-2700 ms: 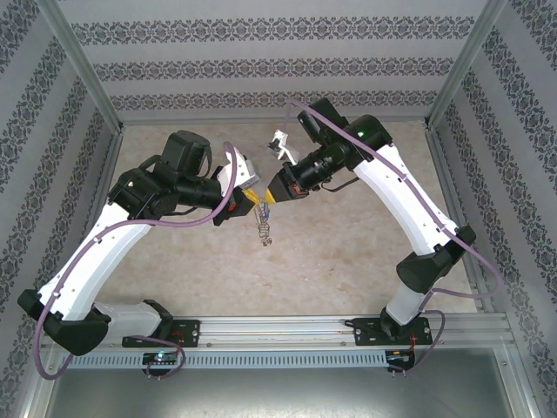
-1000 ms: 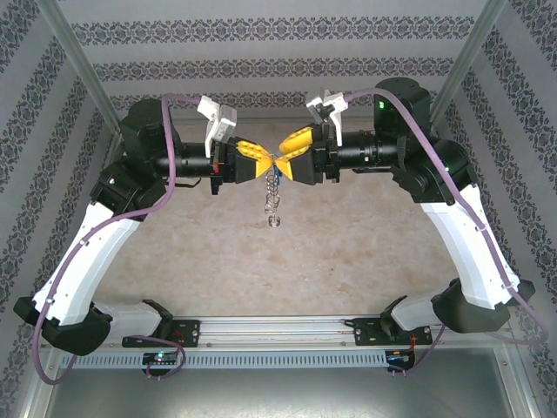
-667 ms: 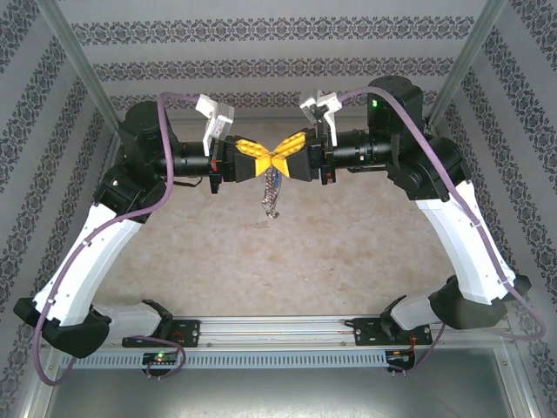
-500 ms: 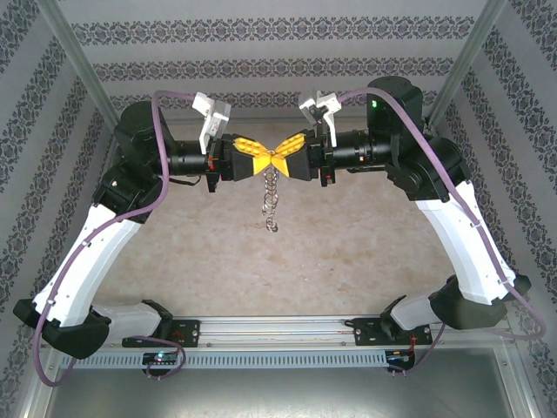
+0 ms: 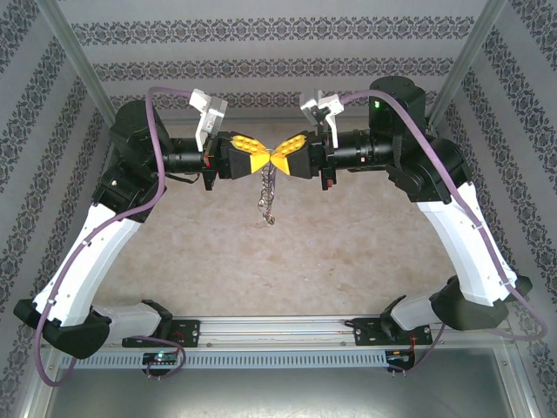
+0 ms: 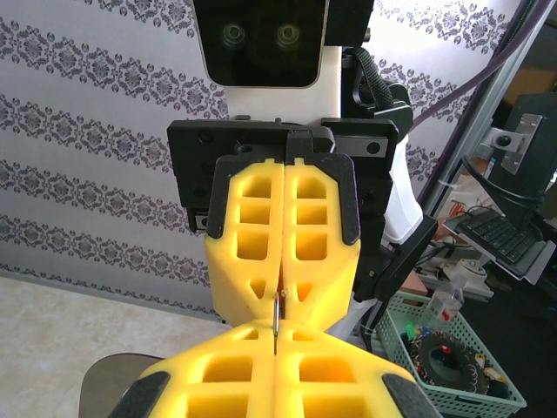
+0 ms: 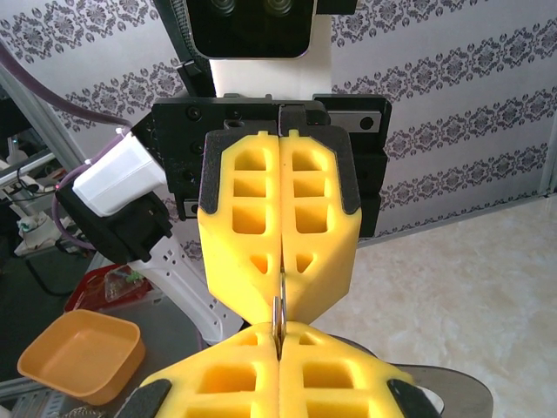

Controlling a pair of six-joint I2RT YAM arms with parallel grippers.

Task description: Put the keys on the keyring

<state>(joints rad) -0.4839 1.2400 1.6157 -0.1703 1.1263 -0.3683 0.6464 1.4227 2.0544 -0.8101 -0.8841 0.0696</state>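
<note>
While both arms hang tip to tip over the table [image 5: 348,252], I read the left gripper [image 5: 261,164] as pressed together on the top of the keyring [image 5: 268,198]. The right gripper [image 5: 284,161] meets it from the ring's other side and looks pressed together on the same thin grey loop. A sliver of that loop shows between the yellow fingers [image 6: 252,235] in both wrist views. Below the pinch the keyring dangles free, well above the table. I cannot pick out the key; it is too small, or hidden near the ring's top. My worry is that two rigid pinches on one wire fight each other, so any pull apart could bend the loop or pop it loose, and the ring would drop to the table below it
</note>
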